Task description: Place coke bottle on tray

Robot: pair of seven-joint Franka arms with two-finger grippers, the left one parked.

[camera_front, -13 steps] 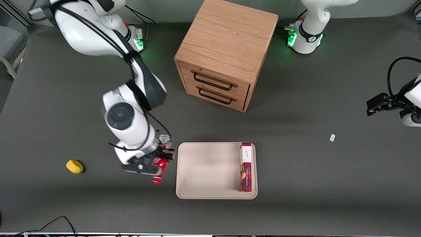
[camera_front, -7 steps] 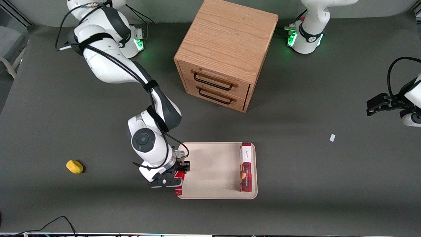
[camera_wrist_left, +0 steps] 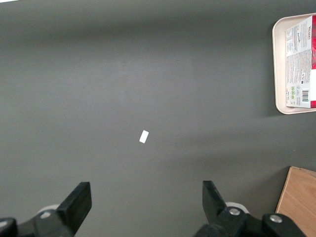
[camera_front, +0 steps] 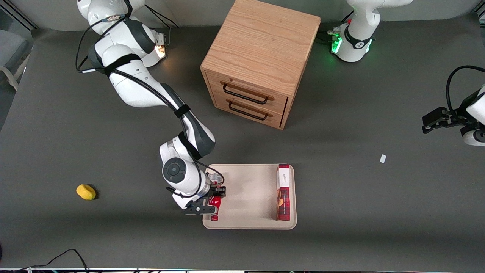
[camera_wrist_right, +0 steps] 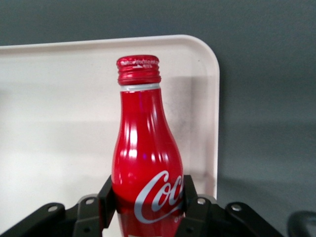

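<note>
My right gripper (camera_front: 215, 201) is shut on the coke bottle (camera_front: 215, 206), a slim red bottle with white script and a red cap. It holds the bottle tilted over the beige tray (camera_front: 246, 182), at the tray's end toward the working arm and near the corner nearest the front camera. In the right wrist view the black fingers (camera_wrist_right: 189, 193) press both sides of the bottle (camera_wrist_right: 145, 158), and the tray's rounded corner (camera_wrist_right: 207, 54) lies under it. I cannot tell whether the bottle touches the tray.
A flat red-and-white box (camera_front: 283, 191) lies on the tray at its end toward the parked arm. A wooden two-drawer cabinet (camera_front: 261, 57) stands farther from the camera. A yellow object (camera_front: 86, 192) and a white scrap (camera_front: 383, 158) lie on the table.
My right gripper carried the bottle sideways from the bare table beside the tray to over the tray's corner.
</note>
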